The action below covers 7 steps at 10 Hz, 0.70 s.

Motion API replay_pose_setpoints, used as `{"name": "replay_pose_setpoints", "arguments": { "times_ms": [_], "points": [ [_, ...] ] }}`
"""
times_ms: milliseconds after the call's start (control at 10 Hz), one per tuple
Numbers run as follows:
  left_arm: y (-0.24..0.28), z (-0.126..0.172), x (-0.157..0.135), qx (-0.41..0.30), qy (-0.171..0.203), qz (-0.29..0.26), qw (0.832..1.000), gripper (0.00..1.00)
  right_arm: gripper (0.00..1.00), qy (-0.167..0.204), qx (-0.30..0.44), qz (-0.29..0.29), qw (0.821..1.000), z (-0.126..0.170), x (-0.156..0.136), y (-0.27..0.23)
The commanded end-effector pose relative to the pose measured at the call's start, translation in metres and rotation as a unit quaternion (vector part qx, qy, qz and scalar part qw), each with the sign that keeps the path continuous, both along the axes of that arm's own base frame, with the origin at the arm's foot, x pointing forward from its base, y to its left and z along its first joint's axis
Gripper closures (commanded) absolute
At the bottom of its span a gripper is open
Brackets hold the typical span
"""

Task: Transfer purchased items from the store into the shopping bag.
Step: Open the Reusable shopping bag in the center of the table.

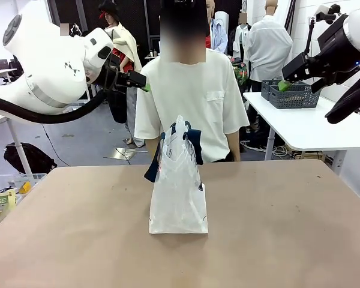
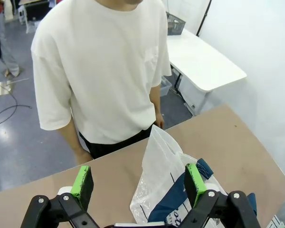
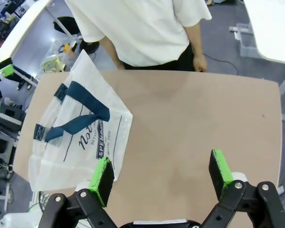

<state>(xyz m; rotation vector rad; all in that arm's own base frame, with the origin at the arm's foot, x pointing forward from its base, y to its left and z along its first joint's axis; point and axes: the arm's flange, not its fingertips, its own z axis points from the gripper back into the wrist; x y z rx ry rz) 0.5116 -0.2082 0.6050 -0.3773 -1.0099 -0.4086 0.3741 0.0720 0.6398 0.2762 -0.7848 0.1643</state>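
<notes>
**Left gripper** (image 2: 138,184): black two-finger claw with green pads, jaws spread wide, nothing between them. It is held high above the table's left side and looks down on the bag's top.

**Right gripper** (image 3: 162,175): same pattern, jaws spread wide and empty. It is raised high at the right over bare tabletop, well apart from the bag.

**Translucent frosted plastic shopping bag with dark navy strap handles** (image 1: 179,198): stands upright at mid-table, touching neither claw. In the front view its long axis is vertical, with mouth and handles uppermost and base flat on the surface. In the right wrist view the lettered side panel faces the camera.

**Tan-brown tabletop** (image 1: 276,228): matte, with the bag standing on it.

**Person in a white short-sleeved T-shirt** (image 1: 192,102): stands at the far edge, directly behind the bag.

**Room**:
- grey floor;
- white side table (image 1: 312,129) at far right, carrying a dark grey lattice basket (image 1: 294,96);
- clear plastic bin of packets (image 1: 9,186) just beside the table's left edge.
</notes>
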Motion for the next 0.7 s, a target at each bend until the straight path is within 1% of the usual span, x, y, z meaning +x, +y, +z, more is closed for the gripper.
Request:
{"name": "replay_pose_setpoints", "arguments": {
  "times_ms": [0,100,200,300,400,500,600],
  "points": [
    [-0.003,-0.003,0.001,0.003,0.004,-0.003,1.0,0.0,0.0,0.001,0.0,0.001,1.0,-0.001,0.0,0.001],
    [-0.002,-0.005,-0.003,0.004,0.007,0.01,1.0,0.0,0.0,0.024,0.002,0.002,1.0,-0.008,0.004,0.011],
    [-0.016,-0.006,0.007,-0.005,0.02,0.01,1.0,0.0,0.0,0.041,-0.006,0.018,0.999,-0.01,0.009,0.035],
    [-0.029,-0.006,0.013,0.01,0.028,-0.001,1.0,0.0,0.0,0.06,-0.007,0.026,0.998,-0.01,0.014,0.053],
    [-0.045,-0.007,0.019,0.031,0.045,-0.016,0.998,0.0,0.0,0.091,-0.006,0.038,0.995,-0.006,0.015,0.076],
    [-0.056,-0.009,0.021,0.046,0.056,-0.039,0.997,0.0,0.0,0.109,-0.016,0.048,0.993,-0.005,0.014,0.095],
    [-0.068,-0.01,0.022,0.051,0.063,-0.063,0.995,0.0,0.0,0.11,-0.029,0.064,0.991,-0.005,0.011,0.115]
  ]
}}
